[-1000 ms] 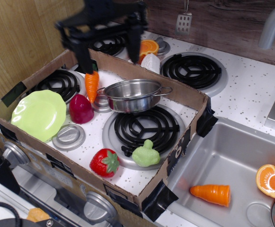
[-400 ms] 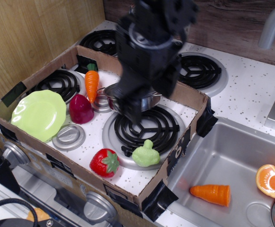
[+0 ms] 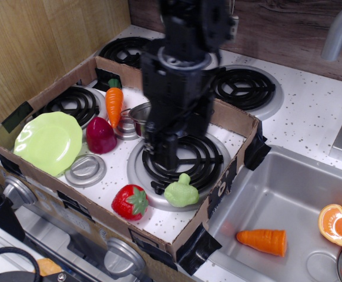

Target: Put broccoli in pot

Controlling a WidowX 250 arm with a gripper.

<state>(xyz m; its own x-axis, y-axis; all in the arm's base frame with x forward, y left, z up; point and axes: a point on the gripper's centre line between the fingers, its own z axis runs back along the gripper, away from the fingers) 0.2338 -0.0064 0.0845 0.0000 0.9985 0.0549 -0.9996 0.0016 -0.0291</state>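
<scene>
The pale green broccoli lies on the front edge of the near-right burner, inside the cardboard box. My black gripper hangs over that burner, just above and behind-left of the broccoli, not touching it. Its fingers point down with a small gap between them and hold nothing. The steel pot stands behind the burner. The arm hides most of it, so only its left rim and wall show.
The cardboard box also holds a lime-green plate, a dark red vegetable, a carrot, a strawberry and a grey lid disc. The sink at right holds another carrot.
My arm has swung from the back left down over the pot and front burner. It now sits lower and closer to the broccoli. Nothing else has moved.
</scene>
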